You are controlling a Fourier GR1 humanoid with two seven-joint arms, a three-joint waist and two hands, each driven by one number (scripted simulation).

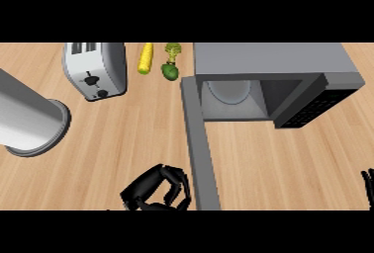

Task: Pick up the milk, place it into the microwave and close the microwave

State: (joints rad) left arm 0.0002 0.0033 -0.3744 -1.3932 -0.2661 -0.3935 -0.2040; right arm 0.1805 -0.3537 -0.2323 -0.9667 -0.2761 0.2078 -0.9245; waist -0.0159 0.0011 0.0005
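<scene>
The grey microwave (270,59) stands at the back right with its cavity open. Inside it I see only a pale round turntable plate (230,91); no milk carton shows anywhere in view. The microwave door (199,143) swings out towards me as a long grey strip reaching the lower edge. My left hand (157,190) sits just left of the door's free end, its fingers curled, with nothing visible inside them. Only the fingertips of my right hand (367,185) show at the right edge, pointing up and straight.
A silver toaster (95,69) stands at the back left. A large grey cylinder (29,121) stands upright at the far left. A yellow corn cob (145,58) and a green vegetable (170,66) lie between the toaster and the microwave. Bare wooden counter (292,163) spreads right of the door.
</scene>
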